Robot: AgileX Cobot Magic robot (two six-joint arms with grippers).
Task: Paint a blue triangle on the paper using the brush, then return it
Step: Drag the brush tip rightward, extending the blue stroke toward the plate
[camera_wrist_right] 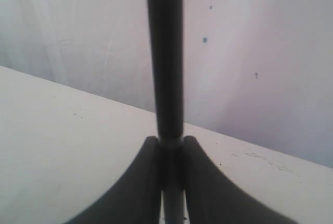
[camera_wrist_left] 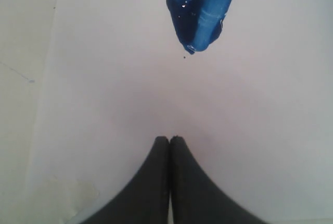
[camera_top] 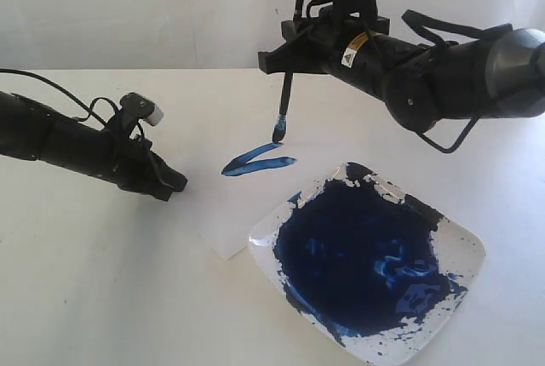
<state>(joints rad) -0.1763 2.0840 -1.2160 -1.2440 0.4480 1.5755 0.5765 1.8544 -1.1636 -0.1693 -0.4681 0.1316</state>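
My right gripper is shut on the black handle of the brush, which hangs nearly upright. Its blue-stained tip sits by the upper end of the blue triangle, a flat outline of wet strokes on the paper. I cannot tell whether the bristles touch the sheet. In the right wrist view the brush handle stands clamped in the right gripper. My left gripper is shut and empty, low at the paper's left side. In the left wrist view the left gripper points at the blue triangle on the paper.
A square clear dish holding a big dark blue paint pool sits at the front right, overlapping the paper's near corner. The off-white table stretches to the front left. A pale wall stands behind.
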